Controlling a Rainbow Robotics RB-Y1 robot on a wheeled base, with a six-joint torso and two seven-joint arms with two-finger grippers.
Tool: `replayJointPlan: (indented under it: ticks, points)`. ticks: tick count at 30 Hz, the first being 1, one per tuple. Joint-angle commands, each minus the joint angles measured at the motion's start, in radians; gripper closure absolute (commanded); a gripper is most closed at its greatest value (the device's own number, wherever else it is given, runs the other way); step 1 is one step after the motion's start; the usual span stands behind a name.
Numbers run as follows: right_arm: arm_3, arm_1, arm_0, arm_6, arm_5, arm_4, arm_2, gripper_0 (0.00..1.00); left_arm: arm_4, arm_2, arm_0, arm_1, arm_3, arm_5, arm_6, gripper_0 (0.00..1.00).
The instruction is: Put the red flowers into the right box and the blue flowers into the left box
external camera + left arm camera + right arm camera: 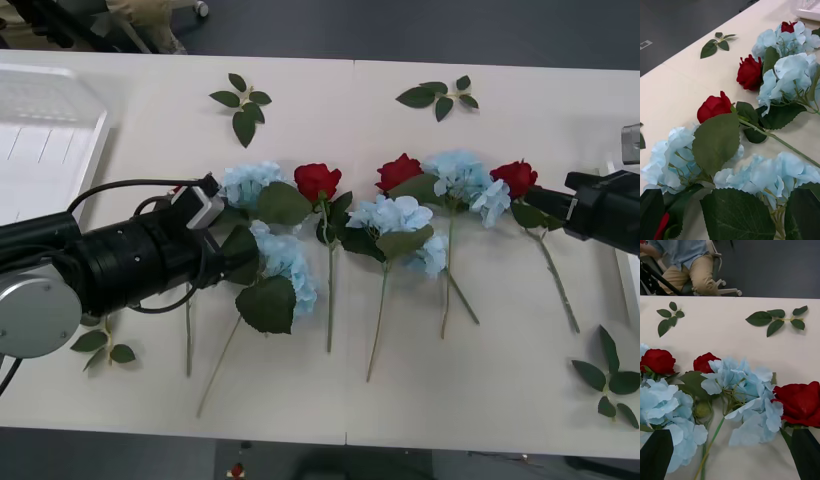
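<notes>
The left gripper (215,225) sits low over the table at the left end of the flower row, its black fingers (651,212) spread wide at either side of the leftmost blue flowers (252,183), whose leaves lie between them; it grips nothing. The right gripper (540,200) reaches in from the right with its dark fingers (807,452) also parted, the rightmost of the red flowers (516,177) just ahead of one fingertip, though whether it touches cannot be told. Four red roses lie on the table in a loose row, blooms toward the far edge and stems toward the robot. About five pale blue clusters are mixed among them, two at the left and three farther right. Four loose leaf sprigs (243,103) lie apart from the row. The left box (50,140) stands at the table's far left, and a strip of the right box (630,280) shows at the right edge behind the right arm.
</notes>
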Motion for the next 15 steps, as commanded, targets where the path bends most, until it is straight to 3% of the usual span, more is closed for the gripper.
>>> replayJointPlan:
  ticks: [1, 11, 15]
  points:
    - [0.014, 0.057, 0.035, 0.047, -0.01, 0.0, 0.017, 0.08, 0.017, 0.008, 0.017, -0.004, -0.013, -0.071, 0.0, 0.0]
    - [-0.001, 0.005, 0.013, 0.032, -0.011, -0.004, 0.01, 0.08, 0.128, 0.046, 0.014, 0.12, -0.017, -0.093, 0.012, 0.0]
    - [-0.003, -0.044, -0.022, -0.068, 0.049, 0.002, -0.004, 0.08, 0.143, 0.062, 0.046, 0.175, -0.017, -0.093, 0.03, 0.0]
